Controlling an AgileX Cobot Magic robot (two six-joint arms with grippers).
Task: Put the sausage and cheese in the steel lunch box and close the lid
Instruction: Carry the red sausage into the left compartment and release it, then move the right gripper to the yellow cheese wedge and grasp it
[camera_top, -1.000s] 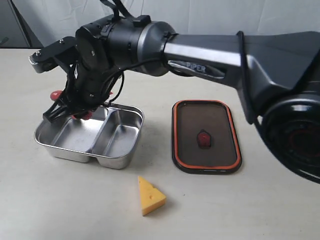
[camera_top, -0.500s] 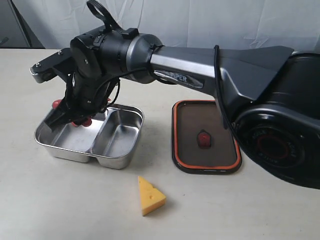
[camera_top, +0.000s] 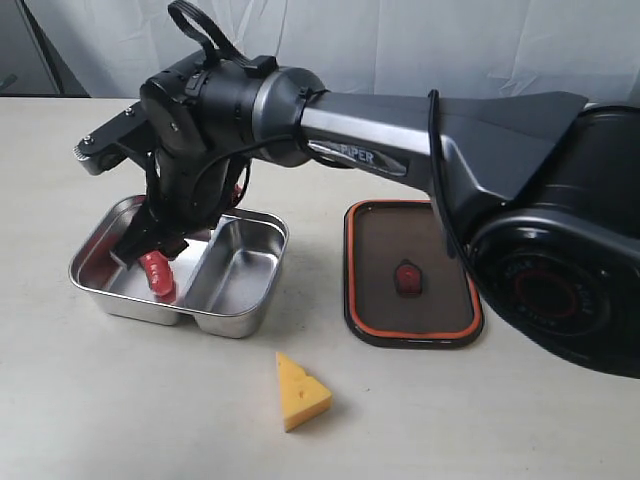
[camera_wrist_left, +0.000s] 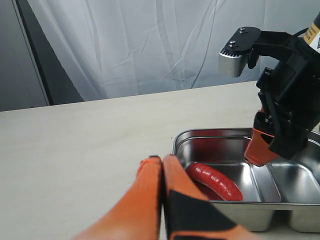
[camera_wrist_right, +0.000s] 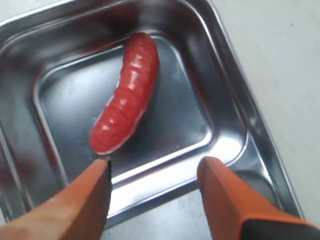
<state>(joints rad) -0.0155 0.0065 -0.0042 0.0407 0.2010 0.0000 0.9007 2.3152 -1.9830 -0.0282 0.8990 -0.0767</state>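
The red sausage (camera_top: 156, 276) lies loose in the left compartment of the steel lunch box (camera_top: 238, 283). My right gripper (camera_top: 150, 243) reaches across from the right and hangs open just above the sausage (camera_wrist_right: 127, 95), its orange fingertips (camera_wrist_right: 216, 172) over the divider and holding nothing. The lunch box (camera_wrist_right: 227, 102) fills that wrist view. The yellow cheese (camera_top: 300, 392) sits on the table in front of the box. The dark lid (camera_top: 412, 272) lies beside the box with its orange seal up. My left gripper (camera_wrist_left: 162, 160) is shut and empty, high beside the box (camera_wrist_left: 215, 133), with the sausage (camera_wrist_left: 215, 181) just beyond it.
The right arm's thick black body (camera_top: 420, 125) stretches over the table from the right, above the back of the lid. A white curtain hangs behind the table. The left arm does not show in the exterior view.
The right gripper, which held the sausage over the box's left compartment, has opened. The sausage now lies on the compartment floor.
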